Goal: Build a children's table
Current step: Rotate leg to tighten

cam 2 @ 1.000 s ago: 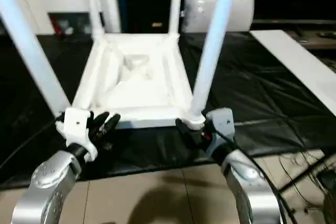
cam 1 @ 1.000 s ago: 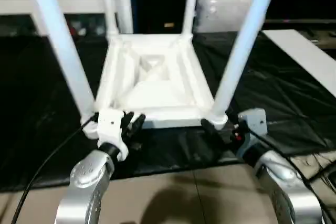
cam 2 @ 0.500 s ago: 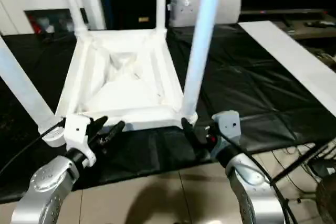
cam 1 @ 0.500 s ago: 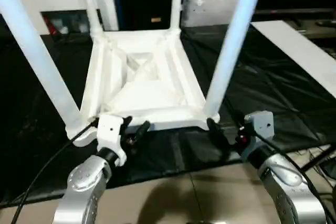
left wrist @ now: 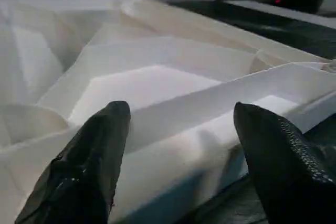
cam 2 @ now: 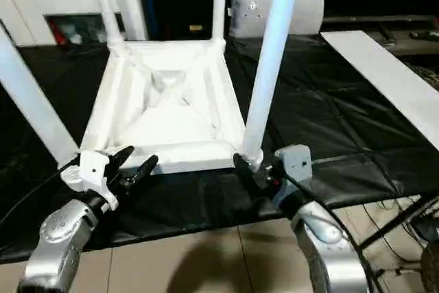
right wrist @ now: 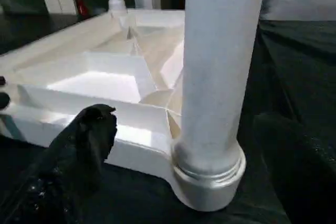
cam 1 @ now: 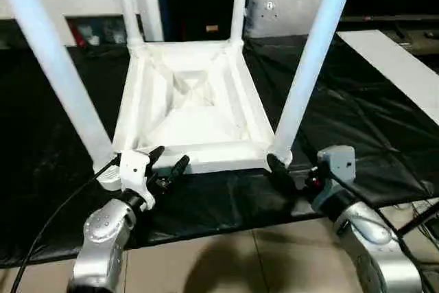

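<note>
Ribbed white plastic tabletop, tapered tube legs upright.

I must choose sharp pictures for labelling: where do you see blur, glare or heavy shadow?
Left wrist view: the near black fingers are soft, the tabletop sharper.
Right wrist view: the leg is fairly crisp, the dark mat almost featureless.
Eye views: the mat shows mild sheen.

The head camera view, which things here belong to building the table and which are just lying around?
Part of the job:
- white plastic rectangular tabletop, lying ribbed underside up
- four long white tube legs, standing in its corner sockets
- left gripper, open at the near edge
- right gripper, open by the near right leg

Just lying about:
- black mat on the work table
- white cabinet behind
- grey box behind
</note>
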Motion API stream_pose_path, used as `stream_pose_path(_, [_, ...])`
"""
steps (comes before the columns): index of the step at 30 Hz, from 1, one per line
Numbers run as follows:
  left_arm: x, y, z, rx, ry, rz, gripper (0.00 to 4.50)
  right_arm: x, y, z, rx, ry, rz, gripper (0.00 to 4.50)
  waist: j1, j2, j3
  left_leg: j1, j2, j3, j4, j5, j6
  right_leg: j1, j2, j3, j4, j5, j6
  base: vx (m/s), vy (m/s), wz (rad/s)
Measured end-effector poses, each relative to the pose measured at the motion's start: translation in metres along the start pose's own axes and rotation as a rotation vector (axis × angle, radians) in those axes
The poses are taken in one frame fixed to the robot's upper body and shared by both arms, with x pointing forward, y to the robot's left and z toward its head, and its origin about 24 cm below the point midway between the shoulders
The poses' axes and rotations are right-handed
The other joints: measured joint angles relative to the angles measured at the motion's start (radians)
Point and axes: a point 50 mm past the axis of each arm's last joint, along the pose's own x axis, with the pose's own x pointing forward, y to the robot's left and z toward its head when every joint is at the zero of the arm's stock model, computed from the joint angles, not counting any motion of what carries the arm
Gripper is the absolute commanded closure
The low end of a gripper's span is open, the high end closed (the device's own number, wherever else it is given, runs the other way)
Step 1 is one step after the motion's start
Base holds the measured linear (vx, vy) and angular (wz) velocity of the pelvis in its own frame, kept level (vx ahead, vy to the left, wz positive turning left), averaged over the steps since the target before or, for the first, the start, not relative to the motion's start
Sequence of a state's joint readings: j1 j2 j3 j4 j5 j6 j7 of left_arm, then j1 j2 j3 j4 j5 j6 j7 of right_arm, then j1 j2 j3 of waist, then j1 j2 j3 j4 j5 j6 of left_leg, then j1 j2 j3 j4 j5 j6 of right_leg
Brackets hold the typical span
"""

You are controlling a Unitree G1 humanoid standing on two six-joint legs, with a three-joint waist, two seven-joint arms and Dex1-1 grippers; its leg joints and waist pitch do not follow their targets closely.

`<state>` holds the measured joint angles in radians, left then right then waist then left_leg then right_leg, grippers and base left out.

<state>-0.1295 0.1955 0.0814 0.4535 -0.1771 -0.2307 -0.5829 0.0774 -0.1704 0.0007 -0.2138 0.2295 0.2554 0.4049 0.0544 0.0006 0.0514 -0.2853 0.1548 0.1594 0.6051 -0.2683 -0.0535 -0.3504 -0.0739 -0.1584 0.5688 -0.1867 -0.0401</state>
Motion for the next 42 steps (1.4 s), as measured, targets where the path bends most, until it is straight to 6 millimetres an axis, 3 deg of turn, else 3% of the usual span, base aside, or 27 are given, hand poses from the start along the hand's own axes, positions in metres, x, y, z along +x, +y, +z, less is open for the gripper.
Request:
stream_pose_path(1, [0.000,0.008,-0.003,0.006,0.005,0.000,1.02,-0.002,0.000,0.000,0.021,-0.013,0.007,0.00,-0.004,0.001,0.002,0.010,0.002,-0.002,-0.005,-0.001,-0.001,0.009,0.000,-0.009,-0.011,-0.001,0.001,0.000,0.000,0.00])
stream_pose_path(3, [-0.008,0.028,-0.008,0.018,0.020,0.017,1.02,-0.005,-0.003,0.003,0.046,-0.050,0.021,0.00,-0.035,0.025,0.004,0.027,0.024,-0.008,-0.007,-0.011,-0.011,0.050,-0.001,-0.060,-0.041,-0.016,0.011,0.000,0.000,0.00])
stream_pose_path(4, [-0.011,0.035,-0.008,0.023,0.029,0.023,1.02,-0.007,-0.004,0.004,0.055,-0.063,0.032,0.00,-0.035,0.031,0.006,0.028,0.026,-0.010,-0.009,-0.012,-0.012,0.053,-0.003,-0.048,0.014,-0.056,0.025,0.000,0.000,0.00])
stream_pose_path(5, [-0.013,0.041,-0.008,0.024,0.033,0.032,1.02,-0.012,-0.004,0.002,0.068,-0.068,0.042,0.00,-0.044,0.005,0.006,0.039,0.015,-0.004,-0.006,-0.012,-0.012,0.055,-0.012,0.017,0.070,-0.088,0.026,0.000,0.000,0.00])
stream_pose_path(6, [-0.014,0.044,-0.007,0.023,0.028,0.040,1.02,-0.013,-0.004,0.001,0.071,-0.068,0.052,0.00,-0.043,-0.018,-0.002,0.043,0.003,0.000,-0.003,-0.016,-0.020,0.055,-0.022,0.045,0.089,-0.110,0.035,0.081,-0.081,0.01])
stream_pose_path(7, [-0.013,0.043,-0.009,0.014,0.025,0.047,1.02,-0.015,-0.006,0.001,0.069,-0.069,0.054,0.00,-0.029,-0.017,-0.006,0.040,-0.001,-0.009,-0.001,-0.020,-0.024,0.058,-0.016,0.052,0.084,-0.114,0.029,0.104,-0.093,-0.11])
stream_pose_path(8, [-0.004,0.039,-0.010,-0.004,0.027,0.041,1.02,-0.017,-0.010,0.004,0.058,-0.086,0.050,0.00,0.000,-0.011,-0.014,0.020,-0.005,-0.023,0.023,-0.041,0.021,0.062,-0.007,0.055,0.075,-0.114,0.028,0.104,-0.093,-0.11])
stream_pose_path(9, [0.003,0.032,-0.012,-0.017,0.034,0.024,1.02,-0.018,-0.013,0.006,0.053,-0.094,0.039,0.00,0.017,-0.002,-0.017,0.000,-0.011,-0.026,0.048,-0.046,0.037,0.060,-0.006,0.060,0.075,-0.114,0.028,0.067,-0.027,-0.06])
stream_pose_path(10, [0.007,0.027,-0.015,-0.024,0.042,0.006,1.02,-0.019,-0.014,0.006,0.053,-0.096,0.039,0.00,0.031,0.007,-0.021,-0.016,-0.014,-0.029,0.055,-0.044,0.044,0.062,-0.004,0.065,0.075,-0.114,0.029,0.000,0.000,0.00])
stream_pose_path(11, [0.013,0.022,-0.016,-0.024,0.043,-0.017,1.02,-0.018,-0.013,0.007,0.053,-0.103,0.042,0.00,0.046,0.017,-0.022,-0.024,-0.008,-0.031,0.022,-0.031,0.052,0.072,0.002,0.061,0.073,-0.120,0.031,0.000,0.000,0.00])
stream_pose_path(13, [0.017,0.018,-0.015,-0.005,0.034,-0.041,1.02,-0.016,-0.008,0.006,0.070,-0.116,0.057,0.00,0.060,0.028,-0.023,-0.018,0.013,-0.032,0.012,0.018,0.021,0.088,0.017,0.055,0.059,-0.122,0.032,0.071,0.034,0.09])
stream_pose_path(14, [0.019,0.020,-0.014,0.006,0.030,-0.044,1.02,-0.014,-0.004,0.006,0.075,-0.119,0.073,0.00,0.058,0.032,-0.028,-0.006,0.012,-0.032,0.000,0.015,0.011,0.088,0.018,0.056,0.047,-0.122,0.030,0.073,0.047,0.07])
stream_pose_path(16, [0.018,0.026,-0.014,0.011,0.031,-0.030,1.02,-0.013,-0.003,0.007,0.070,-0.123,0.086,0.00,0.042,0.021,-0.029,0.004,0.002,-0.028,-0.012,0.014,0.008,0.092,0.014,0.068,0.045,-0.122,0.018,0.089,0.041,0.06])
stream_pose_path(18, [0.017,0.032,-0.014,-0.002,0.036,-0.024,1.02,-0.015,-0.005,0.007,0.060,-0.119,0.087,0.00,0.026,0.016,-0.036,0.002,-0.001,-0.024,-0.014,0.011,0.009,0.089,0.012,0.075,0.044,-0.124,0.021,0.087,0.034,0.02])
stream_pose_path(19, [0.018,0.032,-0.014,-0.009,0.034,-0.025,1.02,-0.017,-0.007,0.006,0.052,-0.116,0.082,0.00,0.034,0.015,-0.045,-0.019,0.000,-0.022,-0.007,0.011,0.018,0.088,0.013,0.078,0.043,-0.118,0.039,0.111,0.020,-0.02])
stream_pose_path(20, [0.020,0.029,-0.014,-0.015,0.032,-0.040,1.02,-0.018,-0.010,0.007,0.041,-0.113,0.076,0.00,0.036,0.014,-0.049,-0.032,-0.001,-0.023,-0.002,0.010,0.019,0.077,0.013,0.080,0.045,-0.115,0.049,0.111,0.020,-0.02])
stream_pose_path(21, [0.022,0.028,-0.013,-0.016,0.027,-0.049,1.02,-0.018,-0.011,0.008,0.038,-0.116,0.073,0.00,0.037,0.018,-0.053,-0.040,-0.003,-0.024,0.001,0.011,0.019,0.067,0.013,0.087,0.049,-0.113,0.052,0.080,0.032,0.05])
stream_pose_path(24, [0.021,0.023,-0.012,0.014,0.011,-0.107,1.02,-0.014,-0.006,0.008,0.041,-0.118,0.100,0.00,0.040,0.014,-0.056,-0.064,-0.007,-0.028,0.018,0.011,0.019,0.036,0.011,0.096,0.072,-0.113,0.054,0.000,0.000,0.00])
stream_pose_path(25, [0.012,0.019,-0.010,0.043,-0.024,-0.145,1.02,-0.013,-0.004,0.007,0.045,-0.115,0.109,0.00,0.035,0.014,-0.056,-0.065,-0.007,-0.027,0.017,0.011,0.019,0.033,0.010,0.095,0.072,-0.113,0.054,-0.062,0.008,-0.06])
stream_pose_path(28, [-0.013,-0.006,-0.002,0.069,-0.088,-0.242,1.02,-0.016,-0.006,0.002,0.043,-0.092,0.098,0.00,0.027,-0.008,-0.046,-0.063,-0.003,-0.024,0.017,0.014,0.019,0.035,0.010,0.094,0.069,-0.111,0.049,-0.046,0.003,-0.03])
stream_pose_path(30, [-0.016,-0.024,-0.006,0.043,-0.055,-0.319,1.02,-0.016,-0.007,0.002,0.035,-0.090,0.098,0.00,0.030,-0.012,-0.033,-0.063,0.001,-0.022,0.016,0.017,0.010,0.038,0.012,0.093,0.065,-0.107,0.044,-0.078,0.003,-0.03])
stream_pose_path(33, [-0.014,-0.027,0.005,0.062,-0.061,-0.339,1.02,-0.015,-0.003,0.001,0.038,-0.086,0.113,0.00,0.037,-0.010,-0.019,-0.063,0.009,-0.011,0.013,0.030,0.003,0.034,0.012,0.092,0.064,-0.098,0.040,-0.068,-0.004,0.06])
stream_pose_path(37, [-0.003,-0.031,0.048,0.128,-0.115,-0.350,1.02,-0.016,-0.003,0.000,0.037,-0.081,0.109,0.00,0.035,-0.009,-0.012,-0.063,0.012,-0.003,0.008,0.037,0.002,0.034,0.012,0.095,0.063,-0.091,0.039,-0.047,-0.001,-0.02])
stream_pose_path(42, [0.028,-0.055,0.120,0.162,-0.196,-0.353,1.02,-0.016,-0.002,0.000,0.037,-0.080,0.111,0.00,0.034,-0.010,-0.011,-0.072,0.012,0.000,0.002,0.047,0.003,0.018,0.012,0.096,0.062,-0.085,0.039,0.000,0.000,0.00])
